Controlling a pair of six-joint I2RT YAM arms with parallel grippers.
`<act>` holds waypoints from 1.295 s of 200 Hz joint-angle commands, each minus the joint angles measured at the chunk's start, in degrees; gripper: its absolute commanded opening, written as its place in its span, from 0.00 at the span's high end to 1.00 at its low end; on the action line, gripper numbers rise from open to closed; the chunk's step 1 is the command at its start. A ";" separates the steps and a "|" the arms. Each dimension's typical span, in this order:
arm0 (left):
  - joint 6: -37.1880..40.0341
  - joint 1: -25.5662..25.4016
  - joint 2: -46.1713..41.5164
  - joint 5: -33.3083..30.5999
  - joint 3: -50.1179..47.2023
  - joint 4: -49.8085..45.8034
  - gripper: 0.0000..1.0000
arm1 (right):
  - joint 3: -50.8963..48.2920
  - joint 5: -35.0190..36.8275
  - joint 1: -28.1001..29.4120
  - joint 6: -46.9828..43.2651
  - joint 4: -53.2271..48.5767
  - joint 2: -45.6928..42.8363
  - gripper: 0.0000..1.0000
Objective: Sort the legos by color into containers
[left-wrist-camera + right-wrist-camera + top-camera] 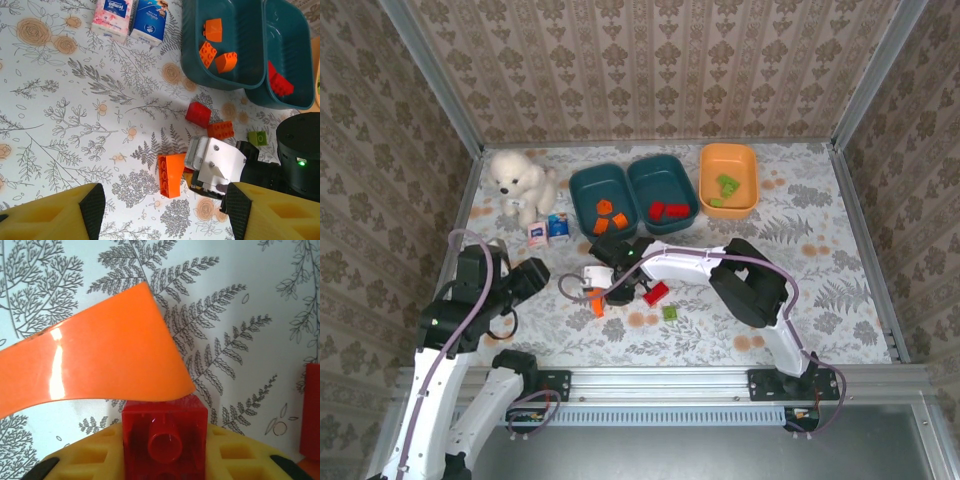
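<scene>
My right gripper [165, 445] is shut on a small red brick [165, 432], held low over the table between its yellow fingers. Just ahead of it lies a long orange brick [95, 365], also in the left wrist view [170, 175] and the top view [597, 306]. My left gripper [165, 215] hovers open to the left of that spot, at the left in the top view [525, 280]. Loose on the table are a red brick [198, 114], an orange brick [220, 130] and a green brick [258, 138]. The left teal tray [582, 190] holds orange bricks, the middle teal tray [665, 168] red ones, the orange tray [715, 158] green ones.
A white plush dog [518, 182] sits at the back left, with two small tissue packs [130, 17] beside it. The right arm's white wrist body [215, 162] and black links [300, 150] stretch across the table's middle. Metal rails and patterned walls enclose the table.
</scene>
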 commanded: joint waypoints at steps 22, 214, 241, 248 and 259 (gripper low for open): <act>2.00 0.49 1.73 5.23 -1.51 5.24 0.32 | -2.93 1.23 -2.11 8.63 2.48 -10.65 0.73; 6.79 -8.49 32.80 13.48 6.43 28.62 0.30 | 43.32 2.91 -29.56 42.71 -6.38 21.80 0.73; 6.48 -8.37 31.92 12.97 5.88 28.19 0.30 | 44.40 -0.17 -29.58 42.96 -6.79 24.22 0.70; 6.64 -8.32 32.08 12.99 5.89 28.14 0.30 | 44.38 -1.18 -29.58 43.04 -6.82 24.46 0.69; 6.91 -8.29 32.38 13.05 6.02 27.78 0.30 | 44.50 -2.88 -29.58 43.28 -6.75 24.71 0.66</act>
